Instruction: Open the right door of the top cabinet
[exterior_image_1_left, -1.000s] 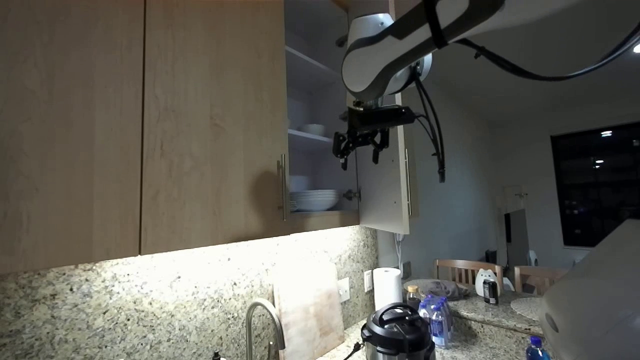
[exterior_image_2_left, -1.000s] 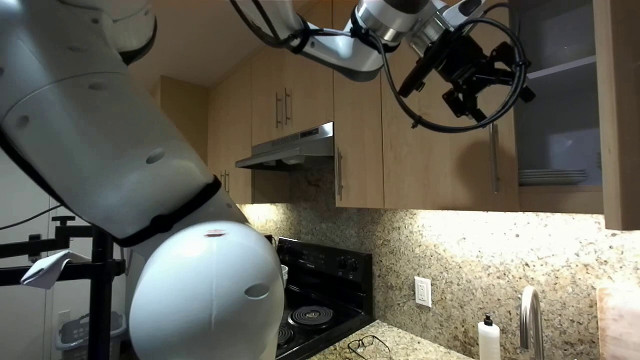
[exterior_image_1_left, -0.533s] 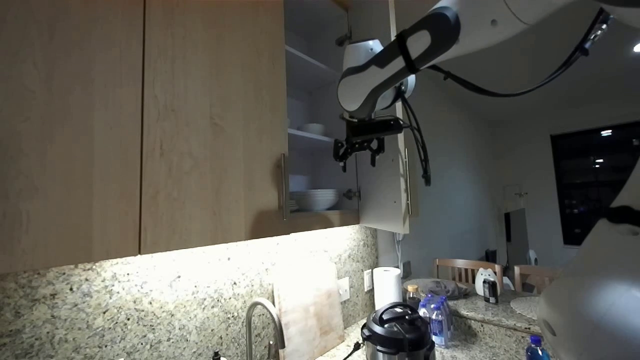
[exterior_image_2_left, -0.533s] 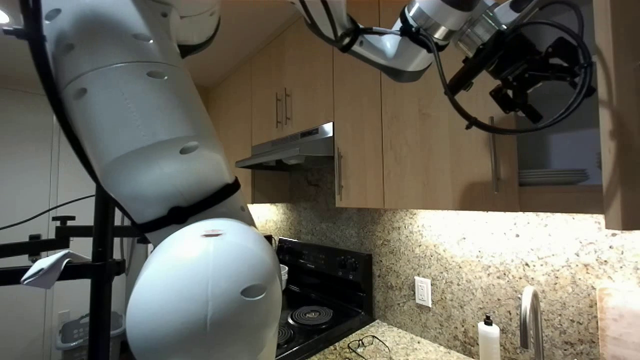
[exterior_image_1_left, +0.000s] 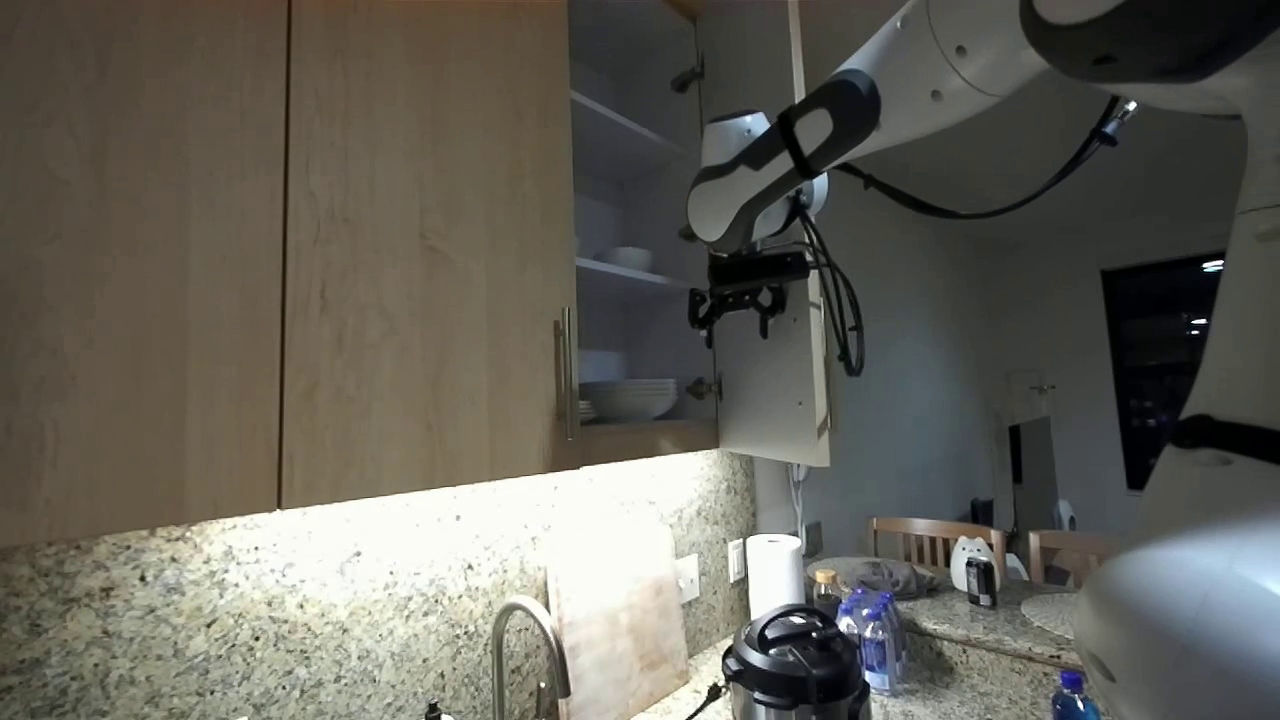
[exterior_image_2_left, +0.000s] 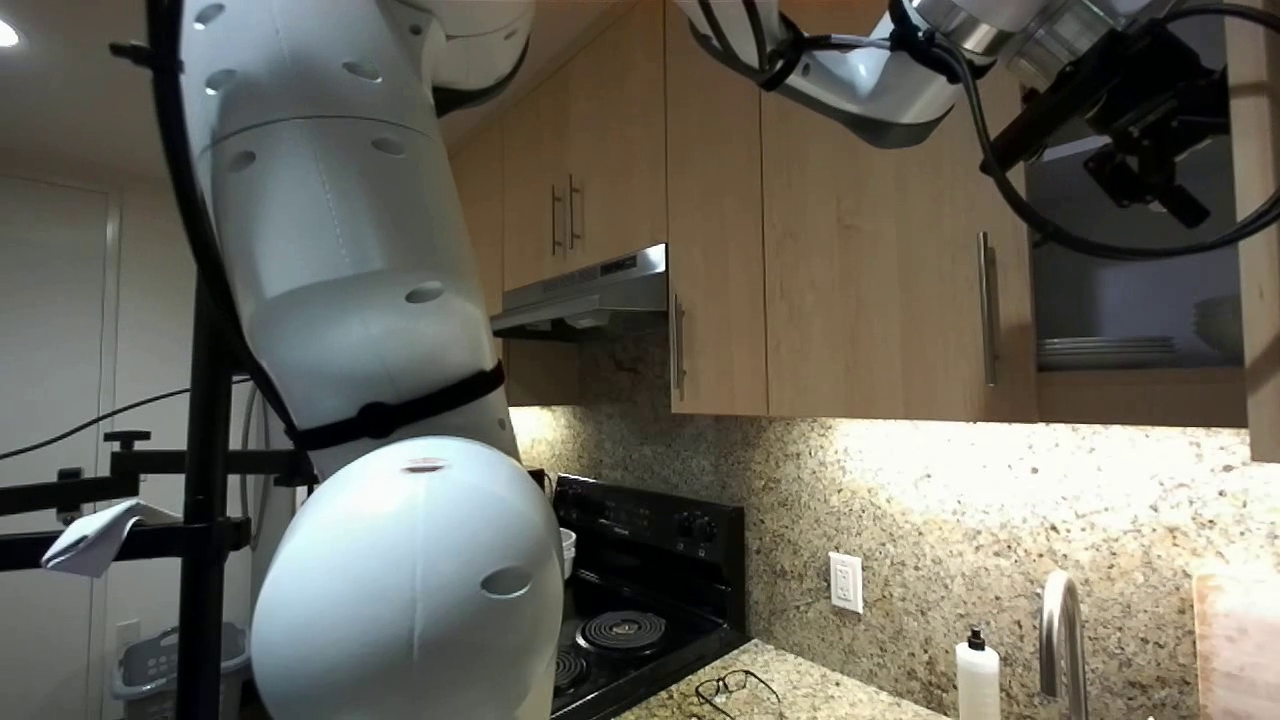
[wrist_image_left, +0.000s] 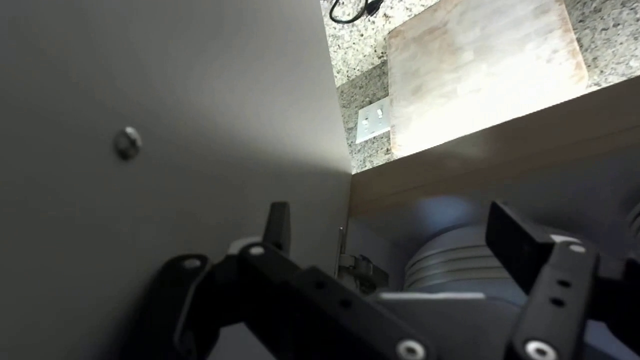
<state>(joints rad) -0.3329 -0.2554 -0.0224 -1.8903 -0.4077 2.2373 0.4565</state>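
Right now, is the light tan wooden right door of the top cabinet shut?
No, in an exterior view the right door stands swung out, with stacked white bowls visible inside.

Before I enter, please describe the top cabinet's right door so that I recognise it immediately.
Find the top cabinet above the lit backsplash. Beside its stacked dishes hangs the right door. Unlike the closed doors, it stands open, showing a pale inner face.
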